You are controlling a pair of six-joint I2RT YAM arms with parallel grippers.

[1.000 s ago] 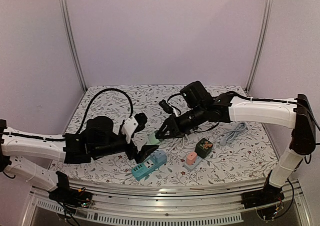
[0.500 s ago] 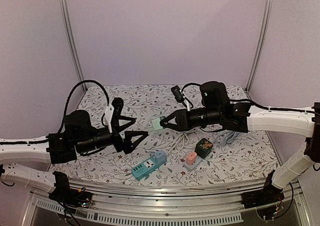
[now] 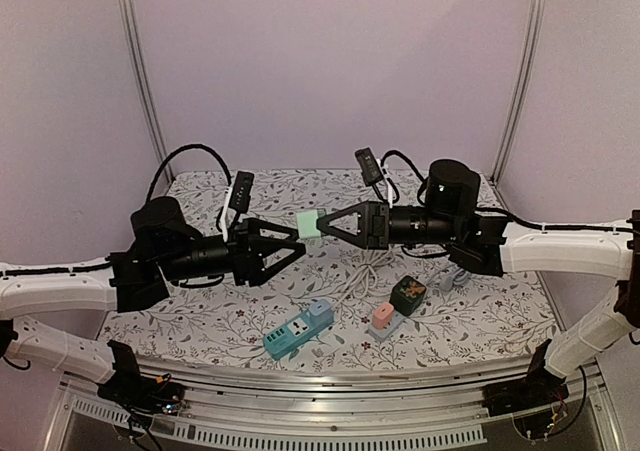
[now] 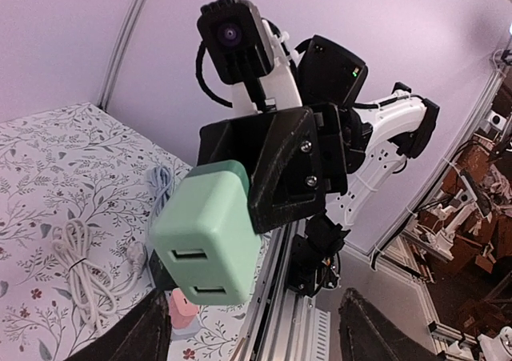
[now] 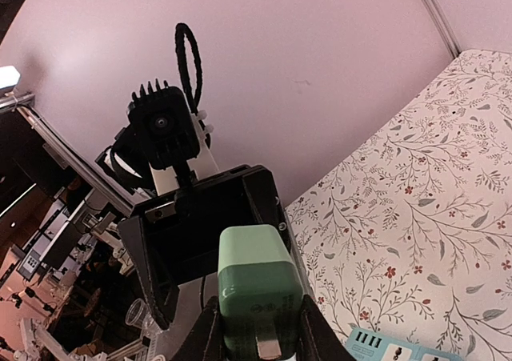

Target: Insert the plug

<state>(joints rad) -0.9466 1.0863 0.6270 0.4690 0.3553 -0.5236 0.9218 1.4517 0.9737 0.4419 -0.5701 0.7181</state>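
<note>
R gripper (image 3: 323, 224) clamped on green plug (image 3: 307, 225), held mid-air — prob handover; L gripper (image 3: 296, 243) facing it, jaws wide, empty.

No legible text, brand or number anywhere. The mint-green cube charger (image 5: 256, 285) shows faint moulded marks on its plug face, too small to read. The dark green cube adapter (image 3: 407, 291), right of centre toward the near edge of the floral-print table (image 3: 490, 316), has an orange top mark, unreadable.
</note>
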